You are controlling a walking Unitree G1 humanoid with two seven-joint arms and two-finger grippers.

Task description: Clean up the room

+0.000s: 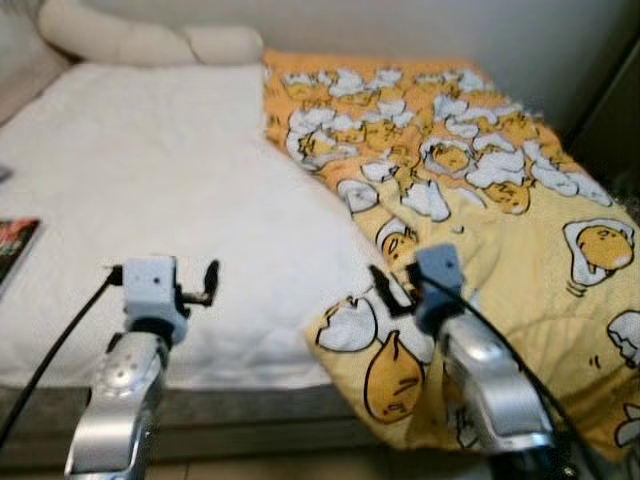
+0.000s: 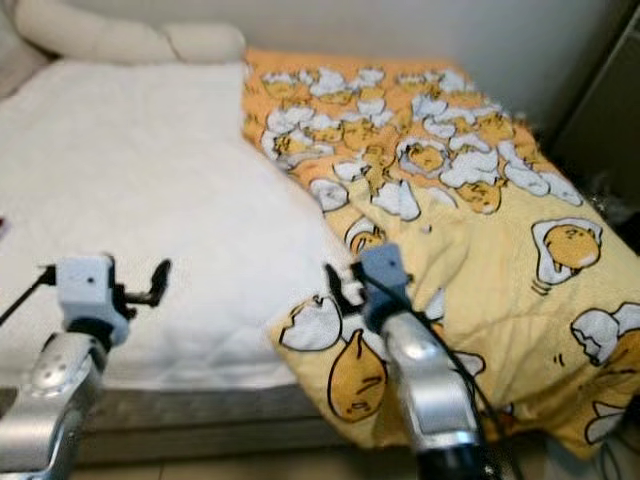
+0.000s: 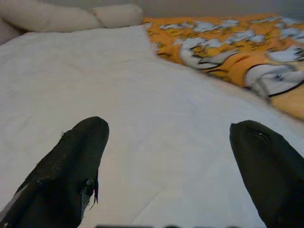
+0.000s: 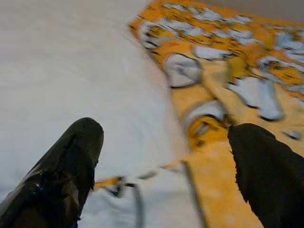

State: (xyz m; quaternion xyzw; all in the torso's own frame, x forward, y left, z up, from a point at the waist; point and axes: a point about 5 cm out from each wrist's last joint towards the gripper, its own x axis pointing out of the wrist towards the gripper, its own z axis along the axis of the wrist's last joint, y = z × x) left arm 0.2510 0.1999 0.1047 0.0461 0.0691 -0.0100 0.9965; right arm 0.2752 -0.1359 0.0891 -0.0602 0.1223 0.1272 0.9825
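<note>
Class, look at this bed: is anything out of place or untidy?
Yes. The yellow blanket is bunched toward the robot's right, wrinkled and drooping over the near edge, leaving the white sheet bare. A book lies at the sheet's left edge. Both end effectors, left and right, are open above the bed.

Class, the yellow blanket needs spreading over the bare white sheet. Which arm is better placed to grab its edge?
Probably the right. The right gripper is open at the yellow blanket edge; the left gripper is over the white sheet.
</note>
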